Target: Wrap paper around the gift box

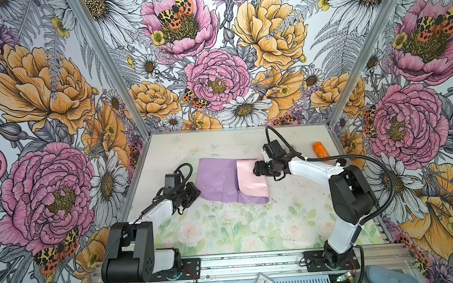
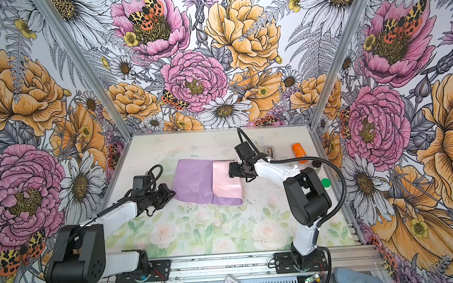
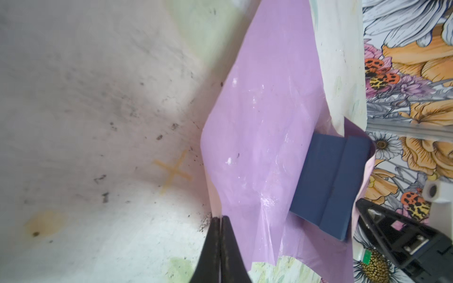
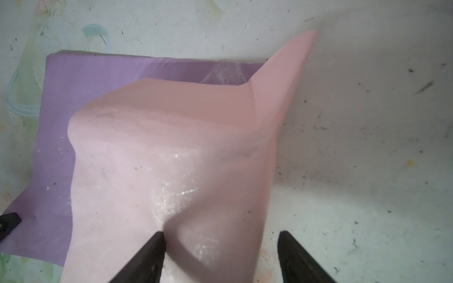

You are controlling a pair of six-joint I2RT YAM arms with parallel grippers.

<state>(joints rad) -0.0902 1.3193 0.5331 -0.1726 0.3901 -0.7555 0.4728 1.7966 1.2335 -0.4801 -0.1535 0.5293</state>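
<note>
- L: my left tool (image 1: 196,194) is closed tight on the left edge of the paper (image 1: 217,182). In the left wrist view the tips (image 3: 221,218) meet w/ no gap and the lilac edge curls up into them.
- R: my right tool (image 1: 256,170) stands wide open over the pink flap (image 1: 251,178), gripping nothing. One fingertip (image 4: 157,239) dents the flap; the other hangs over bare counter (image 1: 224,227).
- Gift box (image 3: 328,181): sits on the paper's lilac face under the folded-over flap. Only the left wrist view shows it. In both top views it's hidden, just a hump under the pink.
- The flap's far corner sticks up in the right wrist view; what's under it I can't see.
- Orange bottle (image 1: 321,151), back right of the counter, is partly behind my cable.
</note>
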